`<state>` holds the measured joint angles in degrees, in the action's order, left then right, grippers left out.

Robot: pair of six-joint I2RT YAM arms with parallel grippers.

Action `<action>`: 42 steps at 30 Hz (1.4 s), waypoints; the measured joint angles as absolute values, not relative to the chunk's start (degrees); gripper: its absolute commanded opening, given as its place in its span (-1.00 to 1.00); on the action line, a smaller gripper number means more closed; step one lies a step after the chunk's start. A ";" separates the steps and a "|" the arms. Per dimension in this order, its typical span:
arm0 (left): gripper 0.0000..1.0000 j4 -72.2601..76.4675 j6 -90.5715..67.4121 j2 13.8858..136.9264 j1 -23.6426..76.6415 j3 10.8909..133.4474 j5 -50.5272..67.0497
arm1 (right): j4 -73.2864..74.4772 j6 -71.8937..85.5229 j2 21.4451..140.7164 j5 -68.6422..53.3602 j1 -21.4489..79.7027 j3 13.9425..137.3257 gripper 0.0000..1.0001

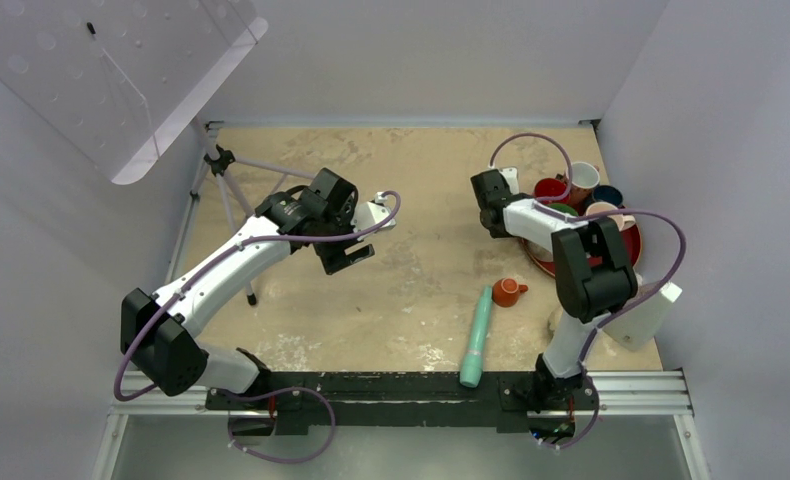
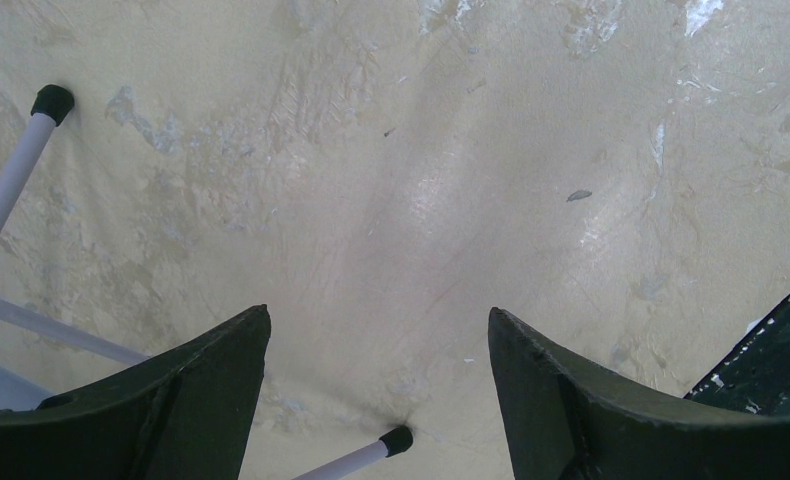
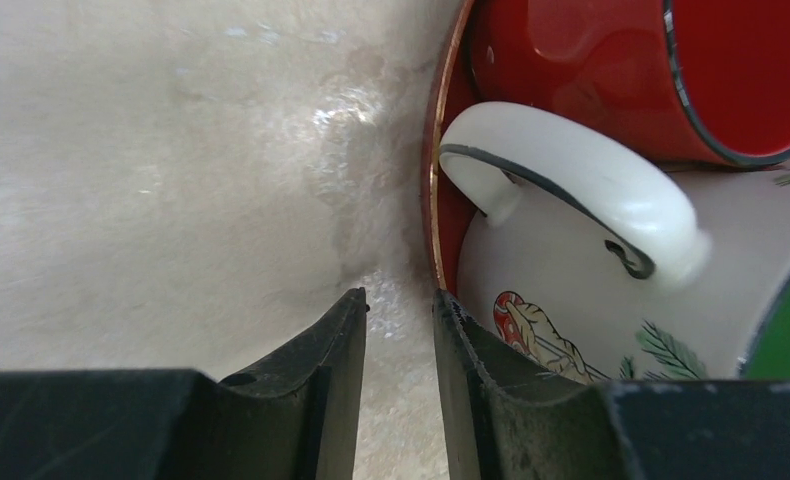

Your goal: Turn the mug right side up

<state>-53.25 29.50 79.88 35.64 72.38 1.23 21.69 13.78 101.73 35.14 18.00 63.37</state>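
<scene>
Both claws are empty. The left gripper (image 2: 379, 320) is spread wide over the table (image 2: 421, 180), and the right gripper (image 3: 401, 300) is down to a narrow gap beside the red tray (image 3: 449, 215). One beige mug (image 1: 554, 321), I think, peeks out beside the right arm, near one orange cup (image 1: 507, 292) and one teal tool (image 1: 476, 335).

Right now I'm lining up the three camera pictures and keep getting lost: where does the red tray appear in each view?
Top external: the red tray sits at the right of the picture, partly hidden behind the right arm.
Left wrist: not in it.
Right wrist: only its rim shows, curving down the upper middle of the picture.
Shared landmark: the red mug on the tray, seen in both of those views.
</scene>
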 measured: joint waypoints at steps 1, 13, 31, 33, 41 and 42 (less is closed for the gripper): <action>0.66 -53.28 29.50 79.88 35.64 72.38 1.26 | 21.69 13.76 102.76 36.16 18.00 63.37 -0.27; 0.66 -53.47 29.50 79.88 35.64 72.38 1.26 | 20.56 12.32 107.55 42.41 17.72 63.64 -0.19; 0.66 -53.49 29.52 80.51 35.64 72.40 1.23 | 20.69 -0.93 108.95 29.78 14.00 67.29 -0.65; 0.66 -53.49 29.52 80.68 35.64 72.40 1.23 | 22.44 -1.54 108.97 27.51 14.02 68.75 -0.65; 0.66 -53.43 29.54 80.77 35.62 72.40 1.17 | 26.09 0.01 113.21 20.56 22.06 81.80 -0.65; 0.66 -53.43 29.54 80.77 35.62 72.40 1.17 | 25.67 0.64 114.26 19.33 23.59 83.70 -0.65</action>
<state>-53.43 29.54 80.77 35.62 72.40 1.17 25.67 0.64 114.26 19.33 23.59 83.70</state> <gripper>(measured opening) 0.831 0.174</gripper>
